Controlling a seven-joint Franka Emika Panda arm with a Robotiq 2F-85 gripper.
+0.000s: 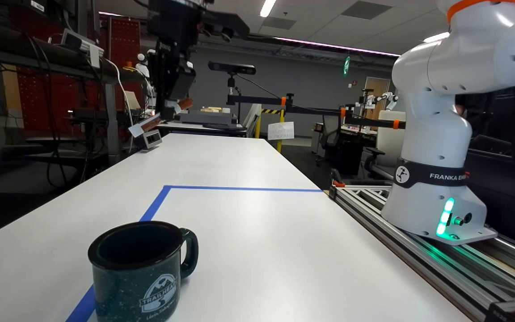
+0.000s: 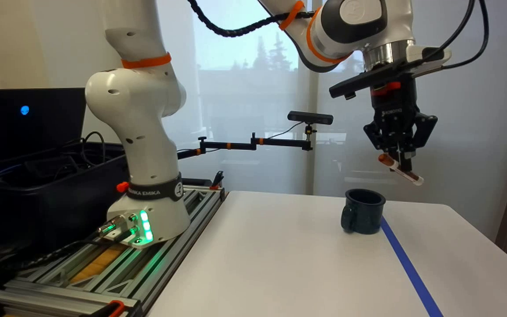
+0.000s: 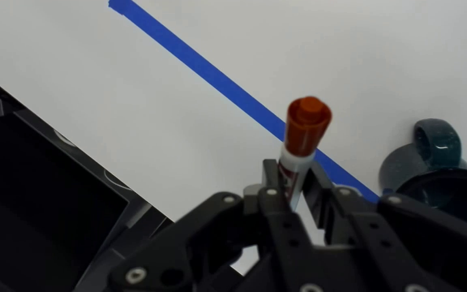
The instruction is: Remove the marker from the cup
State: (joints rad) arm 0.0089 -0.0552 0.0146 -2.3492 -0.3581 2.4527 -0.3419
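Observation:
The red marker point(image 2: 410, 176) is held tilted in the air above the table. It also shows in an exterior view point(image 1: 151, 122), and its red cap end sticks out toward the wrist camera point(image 3: 307, 132). My gripper point(image 2: 400, 164) is shut on the marker's middle, with a finger on each side point(image 3: 293, 167). The dark teal mug point(image 2: 363, 215) stands upright on the table, below and to one side of the gripper. It also shows in an exterior view point(image 1: 123, 286) and at the right edge of the wrist view point(image 3: 440, 162), partly behind the gripper. Its visible interior looks dark; the bottom is hidden.
Blue tape point(image 1: 244, 188) marks lines on the white table point(image 2: 280, 246), and the mug stands at one line. The robot base point(image 2: 156, 220) sits on a metal rail frame beside the table. A camera on a jointed black arm point(image 2: 275, 142) reaches out behind.

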